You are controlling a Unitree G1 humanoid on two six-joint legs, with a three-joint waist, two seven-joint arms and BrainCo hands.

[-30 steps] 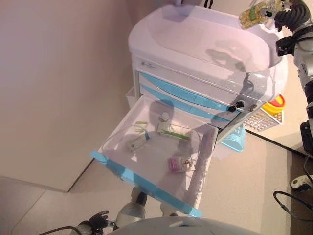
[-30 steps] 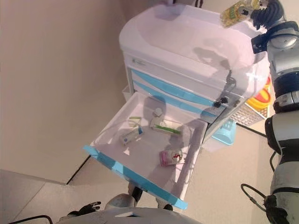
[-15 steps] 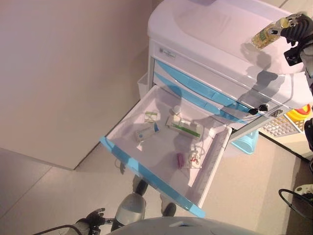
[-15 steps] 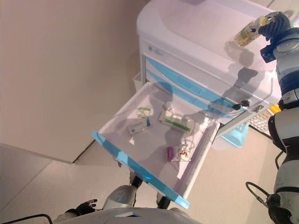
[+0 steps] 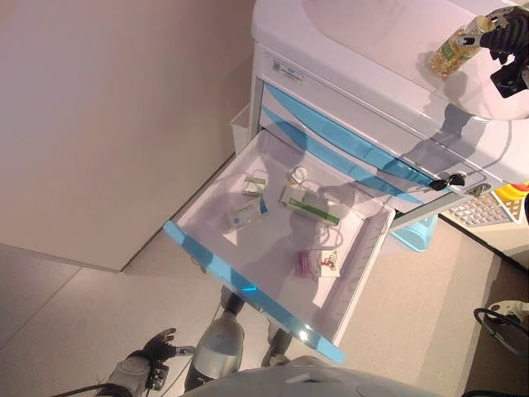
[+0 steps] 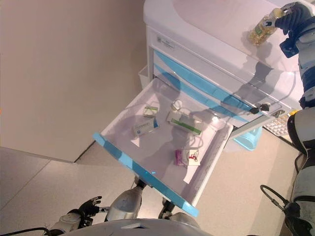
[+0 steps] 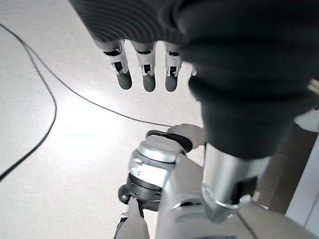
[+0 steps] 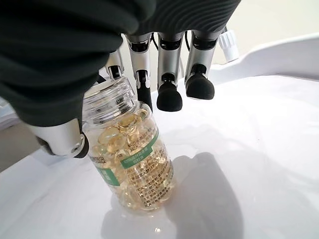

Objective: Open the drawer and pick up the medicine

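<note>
A clear medicine bottle [image 8: 132, 159] of yellow capsules with a green label stands tilted, its base on the cart's white top [image 5: 364, 33]. My right hand [image 5: 506, 29] is shut on it near the lid, thumb on one side and a finger [image 8: 142, 74] behind. The bottle also shows in the left eye view [image 5: 453, 51]. The cart's lowest drawer [image 5: 248, 289] is pulled wide open and holds several small medicine boxes [image 5: 310, 204] and a pink packet [image 5: 316, 263]. My left hand [image 5: 153, 347] hangs well above the floor, fingers [image 7: 144, 69] straight and empty.
The open drawer's blue front juts out toward me. A beige wall runs along the left. A light blue bin [image 5: 417, 233] and a white grid basket [image 5: 483, 211] sit on the floor to the cart's right.
My right hand has lowered the bottle from above the cart until its base is on the top. The camera has shifted, so the whole scene sits differently in the picture.
</note>
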